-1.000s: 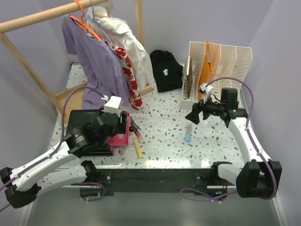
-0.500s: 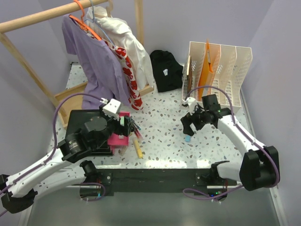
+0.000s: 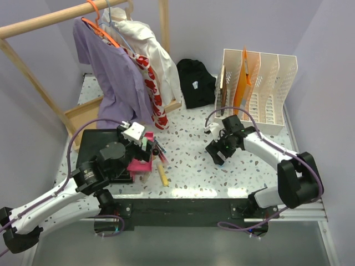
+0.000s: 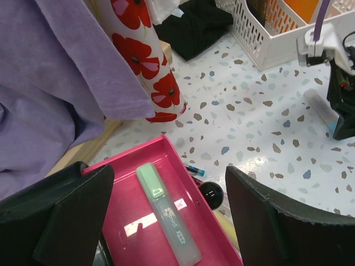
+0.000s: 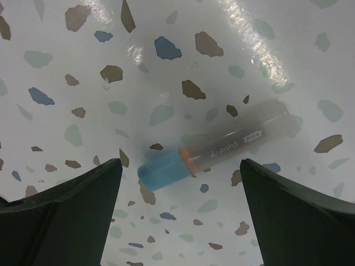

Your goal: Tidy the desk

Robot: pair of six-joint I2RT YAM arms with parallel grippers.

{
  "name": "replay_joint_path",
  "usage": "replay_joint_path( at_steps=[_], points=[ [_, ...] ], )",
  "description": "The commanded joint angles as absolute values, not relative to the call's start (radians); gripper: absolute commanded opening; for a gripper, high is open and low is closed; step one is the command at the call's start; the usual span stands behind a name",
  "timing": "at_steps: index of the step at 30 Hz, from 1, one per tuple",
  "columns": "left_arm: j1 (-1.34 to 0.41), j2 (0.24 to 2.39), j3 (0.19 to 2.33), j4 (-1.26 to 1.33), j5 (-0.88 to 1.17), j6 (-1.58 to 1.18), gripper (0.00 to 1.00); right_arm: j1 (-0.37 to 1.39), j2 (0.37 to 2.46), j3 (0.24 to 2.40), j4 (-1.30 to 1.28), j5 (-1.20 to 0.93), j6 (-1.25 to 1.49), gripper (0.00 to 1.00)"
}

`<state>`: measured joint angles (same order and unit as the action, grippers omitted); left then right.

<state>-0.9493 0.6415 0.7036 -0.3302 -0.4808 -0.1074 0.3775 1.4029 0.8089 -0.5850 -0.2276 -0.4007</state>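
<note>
Desk (image 3: 191,158): large flat white terrazzo tabletop with dark and tan specks and a black rail on the near edge. It fills the middle of the overhead view, under both arms.

Top view, left gripper (image 3: 146,145): hovers above a small pink plastic tray (image 3: 136,165) on the left of the desk.

Top view, right gripper (image 3: 216,152): low over bare desk, in front of the white slotted file rack (image 3: 260,91). What lies under it is hidden here.

Top view, loose item: stubby yellow marker (image 3: 162,175) on the desk, just right of the tray.

Left wrist, claw: wide, nothing between the fingers (image 4: 72,216).

Left wrist, tray: pale green highlighter (image 4: 166,219) lies flat inside, untouched. A black-capped pen (image 4: 211,193) sits just outside the right wall.

Right wrist, claw: wide and empty, with fingers (image 5: 61,194) either side of a clear-barrelled highlighter with a blue cap (image 5: 213,151) lying flat on the desk.

Right wrist, alignment: the barrel lies slanted, closer to the closing line than square across it.

Risk 1: closing as aligned would likely catch the barrel near its ends. The round body could pivot, skid on the glossy top, or roll clear.

Risk 2: coming down further before closing could drive the fingertips into the desk.

Risk 3: if the blue-capped highlighter goes to the tray, both arms meet there. A collision is likely unless the left arm clears out first.
</note>
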Motion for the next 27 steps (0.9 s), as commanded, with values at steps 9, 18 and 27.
replay_joint_path(
  at_steps=[9,18,27],
  points=[
    [-0.934,0.555,0.681,-0.293,-0.514,-0.092,0.87,0.405,1.526,0.833,-0.532,-0.092,-0.348,0.83],
    [-0.931,0.543,0.683,-0.302,-0.514,-0.083,0.88,0.403,1.582,0.864,-0.563,-0.127,-0.365,0.35],
    [-0.931,0.535,0.680,-0.298,-0.517,-0.075,0.90,0.416,1.536,1.040,-0.759,-0.265,-0.601,0.01]
  ],
)
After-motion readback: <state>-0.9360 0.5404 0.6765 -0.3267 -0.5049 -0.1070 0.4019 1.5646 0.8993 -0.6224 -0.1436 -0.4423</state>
